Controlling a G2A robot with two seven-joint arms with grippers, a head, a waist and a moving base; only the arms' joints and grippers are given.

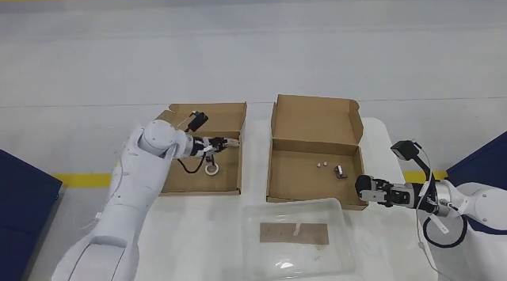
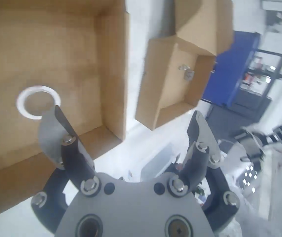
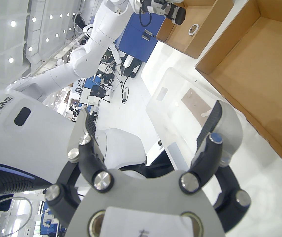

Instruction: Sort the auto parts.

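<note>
A white ring [image 1: 212, 169] lies flat on the floor of the left cardboard box [image 1: 178, 180]. My left gripper [image 1: 228, 143] hangs open over that box, just above the ring and empty; in the left wrist view the ring [image 2: 38, 102] lies past one fingertip of the gripper [image 2: 126, 114]. The right cardboard box [image 1: 297, 180] holds a small metal bracket [image 1: 339, 172] and two tiny parts [image 1: 319, 165]. My right gripper [image 1: 363, 187] stays at that box's near right corner, open and empty [image 3: 151, 110].
A clear plastic tray [image 1: 247, 233] with a cardboard strip [image 1: 295, 233] in it stands at the table's front, between the arms. Both box lids stand open at the back. The table edge runs close behind the right gripper.
</note>
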